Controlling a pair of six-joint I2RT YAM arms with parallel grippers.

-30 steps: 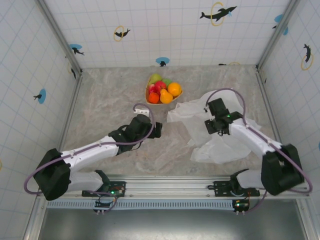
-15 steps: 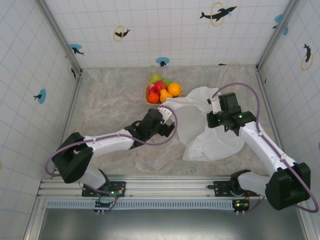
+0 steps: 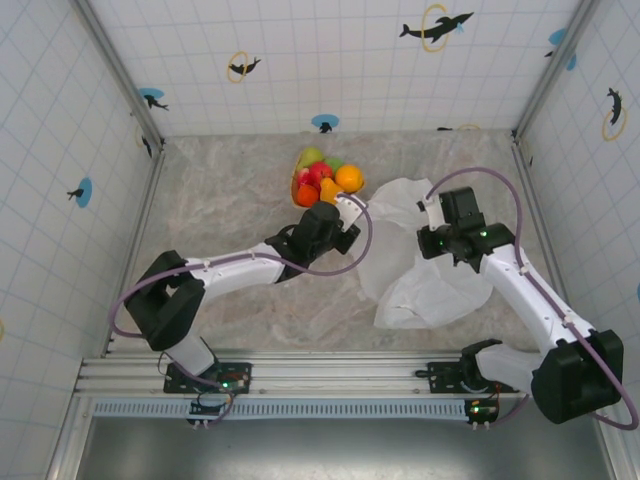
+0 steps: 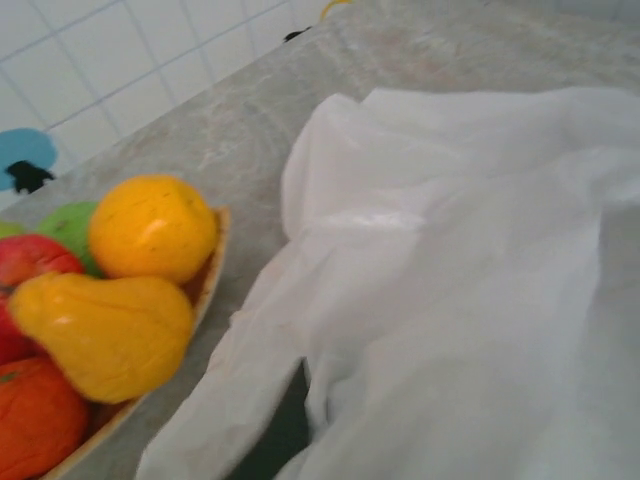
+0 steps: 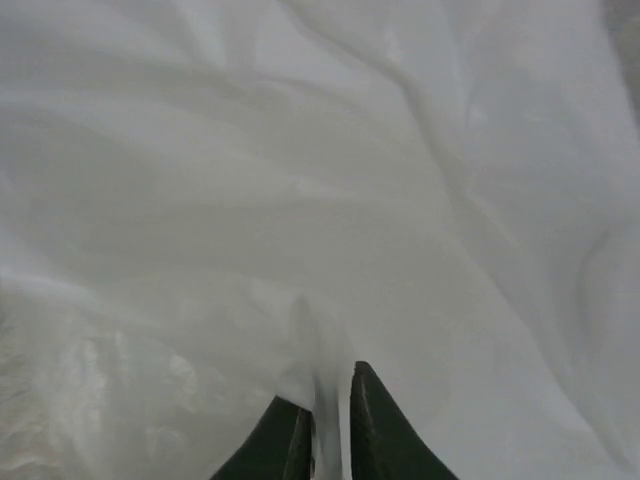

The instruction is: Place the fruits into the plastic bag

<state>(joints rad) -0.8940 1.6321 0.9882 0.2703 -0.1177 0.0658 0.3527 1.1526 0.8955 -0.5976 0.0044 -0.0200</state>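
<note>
White plastic bag (image 3: 430, 290) looks limp, slippery: right gripper (image 5: 328, 390) pinches a fold, left gripper (image 3: 348, 210) clamps its rim.

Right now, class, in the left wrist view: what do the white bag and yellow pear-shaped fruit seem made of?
White bag: thin plastic film, translucent, softly shiny, finely wrinkled. Yellow pear-shaped fruit: smooth, glossy, even colour; probably moulded plastic, possibly real.

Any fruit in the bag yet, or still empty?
Apparently empty: the plastic bag lies limp and crumpled, no colour through its film; fruits sit piled on the plate.
</note>
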